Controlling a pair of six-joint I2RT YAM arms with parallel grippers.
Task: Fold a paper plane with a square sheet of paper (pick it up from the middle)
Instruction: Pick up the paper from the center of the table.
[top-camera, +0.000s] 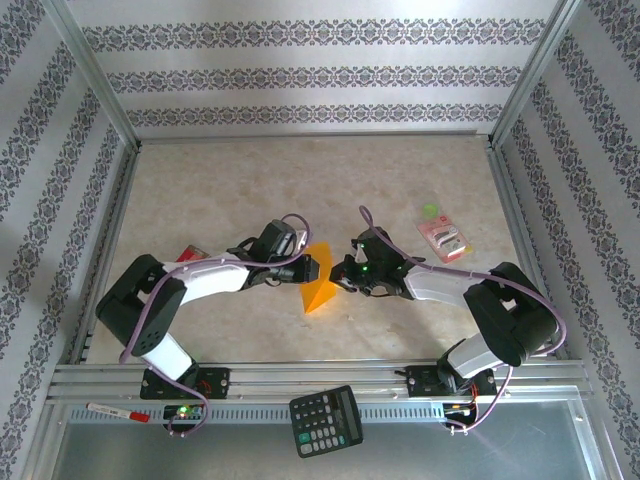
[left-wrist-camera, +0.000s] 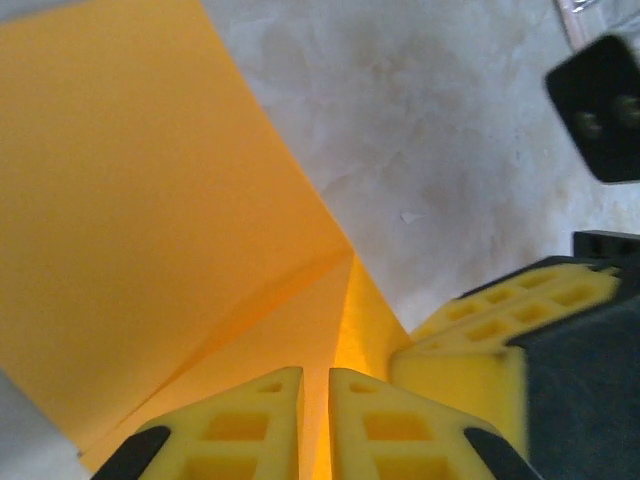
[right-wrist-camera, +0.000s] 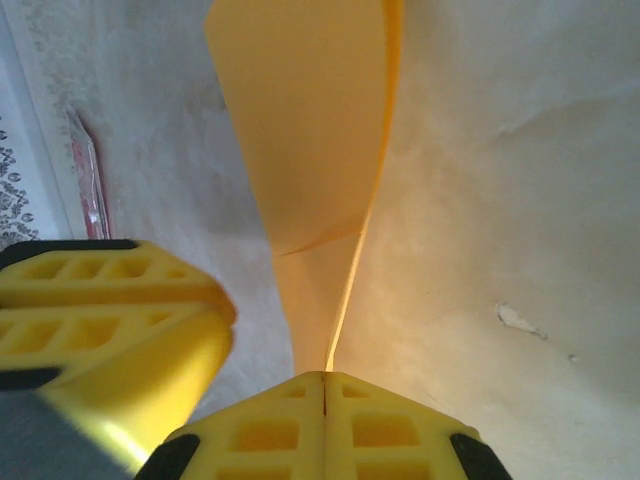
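Observation:
The square sheet of paper (top-camera: 322, 288), orange-yellow, hangs folded between my two grippers above the middle of the table. From above it looks like an upright triangle, not a paper plane. My left gripper (top-camera: 316, 268) meets it from the left. In the left wrist view the left gripper (left-wrist-camera: 316, 372) has its jaws nearly together, with a folded layer of paper (left-wrist-camera: 150, 200) in the narrow gap. My right gripper (right-wrist-camera: 326, 375) is shut on the paper's crease (right-wrist-camera: 300, 120), which rises straight out of its tips. The two grippers are almost touching.
A pink packet (top-camera: 443, 238) and a small green thing (top-camera: 430, 210) lie at the back right. A red packet (top-camera: 190, 253) lies beside the left arm. A black calculator (top-camera: 326, 420) and a marker (top-camera: 118, 411) rest on the front rail.

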